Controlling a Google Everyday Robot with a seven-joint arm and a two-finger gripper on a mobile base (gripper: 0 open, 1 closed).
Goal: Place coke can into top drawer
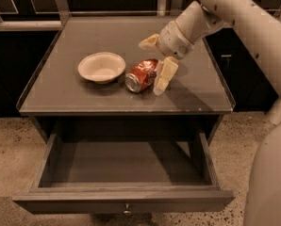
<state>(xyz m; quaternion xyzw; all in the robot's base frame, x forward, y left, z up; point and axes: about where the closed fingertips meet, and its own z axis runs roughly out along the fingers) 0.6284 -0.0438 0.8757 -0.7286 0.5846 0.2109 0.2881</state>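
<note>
Gripper is down low over the middle of the tabletop with its jaws spread wide, not holding anything. One cream finger points down right beside the can's right side, and the other sticks out behind it, farther back on the table. Honestly can't tell if the near finger is touching the can or just next to it.

Going left to right on the table: there's a cream-coloured bowl sitting upright, then just beside it the coke can, lying on its side with its silver end facing toward me and a bit left. It looks somewhat dented. Right of that is the finger, and then the white arm coming in from the upper right corner.

Below the table the top drawer is pulled all the way out, dark wood, little round knob in the middle of the front panel. The can is on the table, not in the drawer.
</note>
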